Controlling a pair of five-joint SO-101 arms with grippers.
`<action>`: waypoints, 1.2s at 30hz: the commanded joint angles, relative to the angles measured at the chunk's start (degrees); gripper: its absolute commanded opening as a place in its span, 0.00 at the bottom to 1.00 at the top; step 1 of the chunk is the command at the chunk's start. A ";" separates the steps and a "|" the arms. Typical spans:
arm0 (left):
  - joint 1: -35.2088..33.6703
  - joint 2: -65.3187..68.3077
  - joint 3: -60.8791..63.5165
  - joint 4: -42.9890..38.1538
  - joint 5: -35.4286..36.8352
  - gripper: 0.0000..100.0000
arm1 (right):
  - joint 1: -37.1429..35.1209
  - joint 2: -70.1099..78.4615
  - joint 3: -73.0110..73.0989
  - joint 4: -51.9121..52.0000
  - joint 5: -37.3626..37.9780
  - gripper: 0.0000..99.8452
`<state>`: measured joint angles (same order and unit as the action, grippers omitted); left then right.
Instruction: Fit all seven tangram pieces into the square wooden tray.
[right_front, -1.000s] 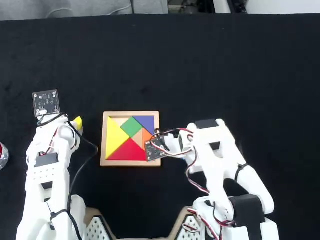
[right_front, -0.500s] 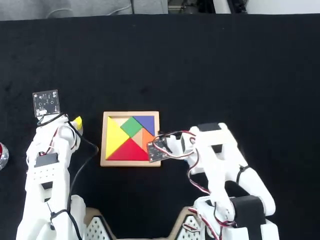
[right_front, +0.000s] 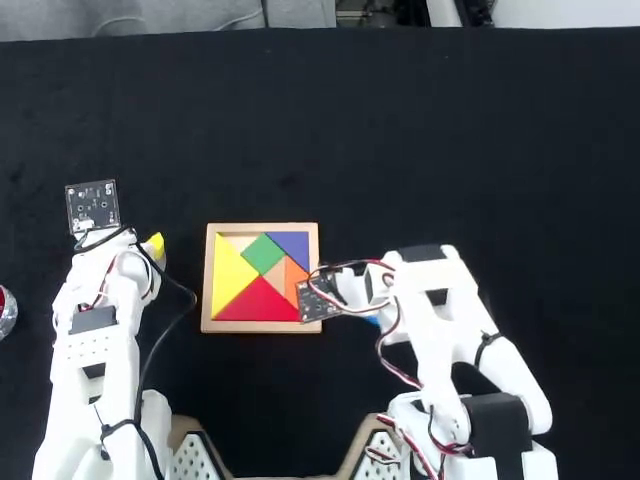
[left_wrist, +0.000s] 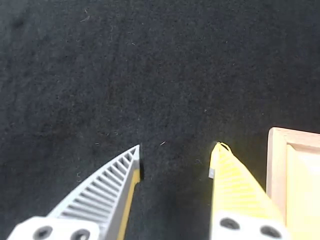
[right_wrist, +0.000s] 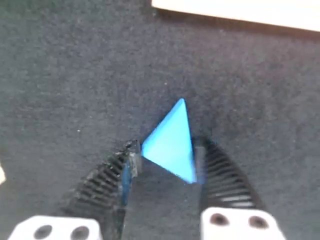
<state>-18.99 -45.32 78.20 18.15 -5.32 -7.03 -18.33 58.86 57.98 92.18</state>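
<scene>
Right gripper (right_wrist: 166, 148): clamps a light-blue triangle (right_wrist: 171, 140) between both fingers, one corner pointing away from the wrist. Hangs low over the black cloth (right_wrist: 75, 75), just beside the near right-hand corner of the wooden tray (right_front: 262, 228) in the high view. Left gripper (left_wrist: 177, 149): hangs half open over the cloth, just beside the tray's left rim. Inside the tray: yellow triangle (right_front: 232, 280), red triangle (right_front: 258, 302), green square (right_front: 264, 252), dark-blue piece (right_front: 293, 242) and orange piece (right_front: 293, 272), flat and touching edge to edge.
</scene>
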 joint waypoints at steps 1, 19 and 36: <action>0.84 -0.44 -0.66 -0.97 0.09 0.23 | 1.14 -0.75 0.57 -0.18 0.26 0.06; 0.84 -0.62 -0.66 -0.97 0.09 0.23 | -7.74 -4.26 -18.95 -2.81 -31.56 0.06; -5.49 -0.97 -1.80 -0.97 6.77 0.23 | -26.02 36.88 -69.49 15.30 -38.77 0.06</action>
<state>-23.47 -45.32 78.20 18.15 0.66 -31.38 13.67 2.42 68.00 54.20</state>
